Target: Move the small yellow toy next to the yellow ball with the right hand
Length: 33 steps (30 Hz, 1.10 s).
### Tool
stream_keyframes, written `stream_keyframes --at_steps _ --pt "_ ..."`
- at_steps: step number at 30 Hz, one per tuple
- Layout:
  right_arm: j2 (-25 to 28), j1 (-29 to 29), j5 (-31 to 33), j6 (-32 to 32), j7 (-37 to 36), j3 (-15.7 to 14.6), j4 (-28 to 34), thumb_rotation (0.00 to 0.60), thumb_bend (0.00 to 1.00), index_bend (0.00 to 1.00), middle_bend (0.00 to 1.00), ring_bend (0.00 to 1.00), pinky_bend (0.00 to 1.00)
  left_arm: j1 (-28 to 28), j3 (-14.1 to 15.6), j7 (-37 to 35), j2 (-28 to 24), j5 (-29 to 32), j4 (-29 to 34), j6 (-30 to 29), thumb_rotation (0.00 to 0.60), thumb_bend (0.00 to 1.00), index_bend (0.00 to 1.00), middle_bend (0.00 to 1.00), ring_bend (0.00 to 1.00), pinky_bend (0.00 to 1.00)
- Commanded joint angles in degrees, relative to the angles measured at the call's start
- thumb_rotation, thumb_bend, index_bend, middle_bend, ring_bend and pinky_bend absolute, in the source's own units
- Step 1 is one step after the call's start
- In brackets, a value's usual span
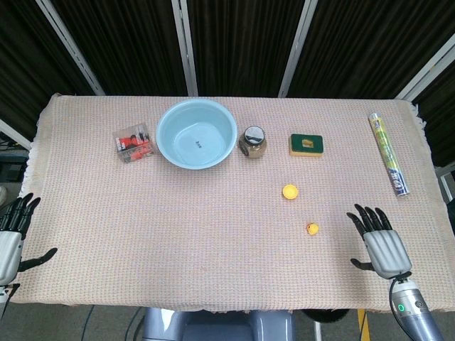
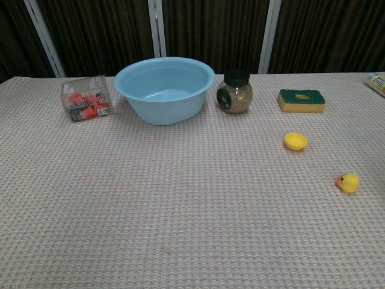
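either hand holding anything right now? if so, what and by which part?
Nothing is held. The right hand is open, fingers spread, apart from the small yellow toy. The left hand is open at the table's edge, holding nothing.

My left hand point(image 1: 8, 238) is cut off at the lower left edge of the head view. Chest view clips the tube point(image 2: 376, 82) at its right edge and shows me neither hand.

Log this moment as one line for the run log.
phase: approach | right hand: open, near small yellow toy, not touching | toy: apart from yellow ball | left hand: open, idle
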<state>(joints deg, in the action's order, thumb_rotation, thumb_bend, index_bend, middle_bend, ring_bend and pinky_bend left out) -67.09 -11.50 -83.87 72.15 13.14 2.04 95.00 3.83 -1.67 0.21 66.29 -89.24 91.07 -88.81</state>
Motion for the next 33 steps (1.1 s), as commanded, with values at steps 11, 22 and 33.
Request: stream_keyframes --at_steps 11,22,33 --pt "-7.5 -3.4 4.8 -3.3 4.6 2.4 -1.5 0.600 0.03 0.16 0.00 0.00 0.00 0.2 0.1 0.7 -0.1 -0.5 0.3 0.0 0.600 0.00 0.00 0.00 0.00 0.21" --pt "-18.6 -6.0 9.9 -5.1 4.1 5.2 -11.3 0.600 0.06 0.31 0.00 0.00 0.00 0.3 0.2 0.7 -0.3 -1.2 0.3 -0.2 0.600 0.00 0.00 0.00 0.00 0.21" --pt "-25.1 -7.5 11.6 -7.1 2.3 5.2 -19.4 0.600 0.10 0.36 0.00 0.00 0.00 0.2 0.3 0.5 -0.2 -1.5 0.2 -0.5 0.600 0.00 0.00 0.00 0.00 0.21"
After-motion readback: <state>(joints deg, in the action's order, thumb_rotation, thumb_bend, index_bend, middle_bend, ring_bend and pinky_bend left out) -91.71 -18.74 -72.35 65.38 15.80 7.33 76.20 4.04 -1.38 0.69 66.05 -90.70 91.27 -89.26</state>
